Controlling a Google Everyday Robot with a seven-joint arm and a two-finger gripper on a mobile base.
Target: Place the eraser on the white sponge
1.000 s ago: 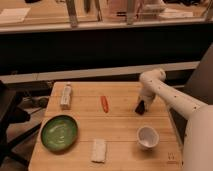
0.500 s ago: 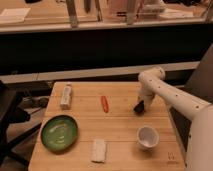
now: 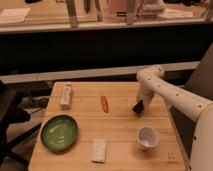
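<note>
White sponge (image 3: 99,150): flat at table (image 3: 120,125) front; gripper (image 3: 138,107) well apart, low near cup (image 3: 148,136); grip state cannot be told.

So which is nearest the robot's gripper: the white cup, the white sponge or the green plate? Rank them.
From the gripper, which hangs at the right:
1. White cup, just in front of it, right side.
2. White sponge, front edge, middle.
3. Green plate, front left.
</note>
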